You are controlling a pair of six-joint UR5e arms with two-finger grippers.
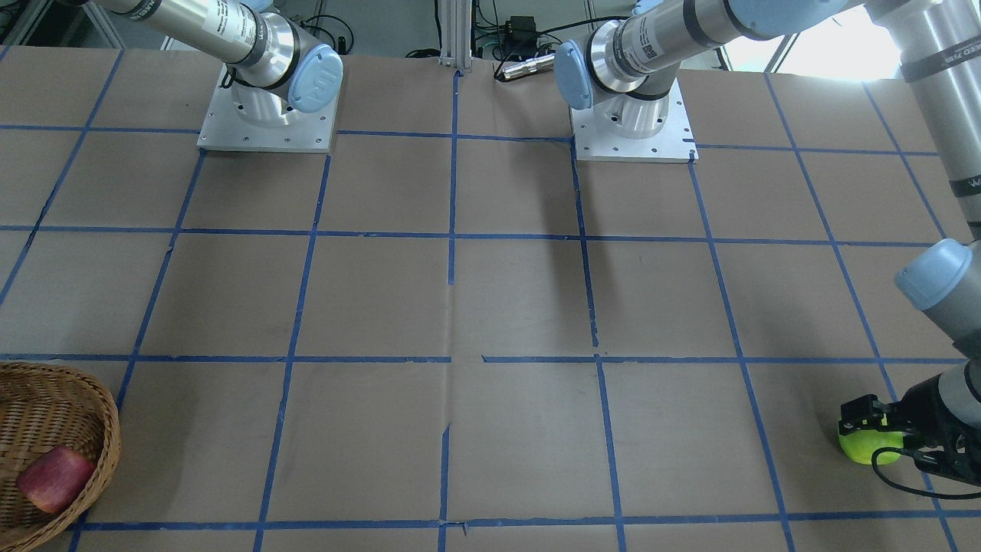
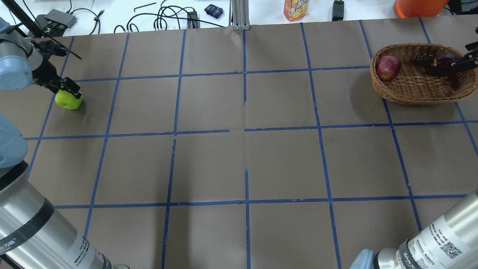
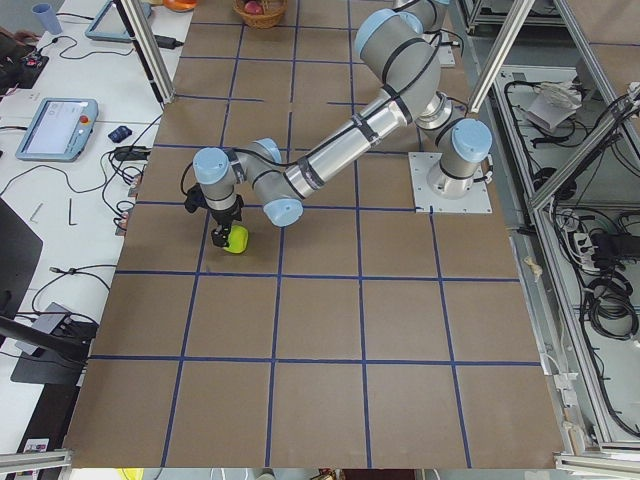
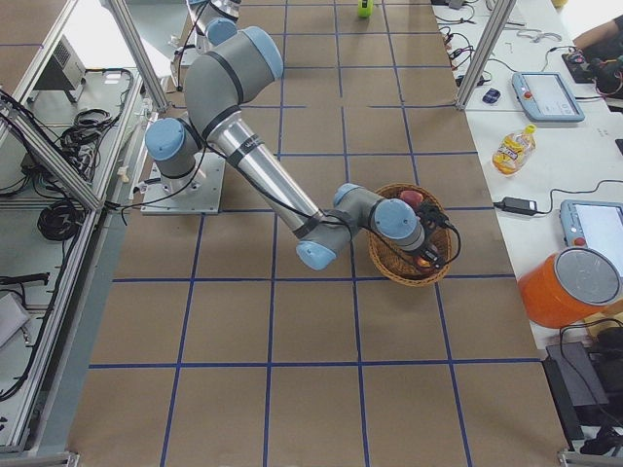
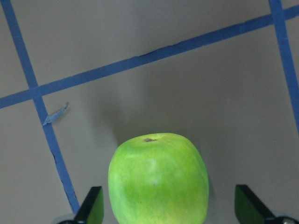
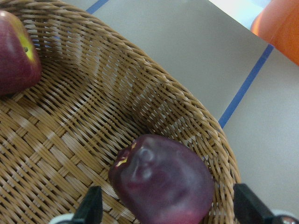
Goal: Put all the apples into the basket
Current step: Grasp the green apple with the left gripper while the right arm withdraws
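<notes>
- Lime-green apple (image 5: pixel 158 179): sits on the counter (image 2: pixel 242 160) between the fingers of the left gripper (image 5: pixel 169 207). The gripper is spread open, with a visible gap on each side.
- The gaps look uneven in the wrist view. Risk: one finger touches first on closing and shoves or rolls the round fruit out of line.
- Smooth skin plus a curved flank means a shallow pinch may slip during the lift.
- Basket (image 2: pixel 418 89) lies far across the counter from this gripper, so the carry is long. A weak hold would likely drop the apple short.
- Maroon apple (image 6: pixel 163 186) lies in the basket between the open fingers of the right gripper (image 6: pixel 168 210), untouched, beside the wicker wall.
- Risk there: a fingertip could snag the weave on the way out and tug the basket.
- Red apple (image 2: pixel 387 68) rests at the basket end away from that gripper.
</notes>
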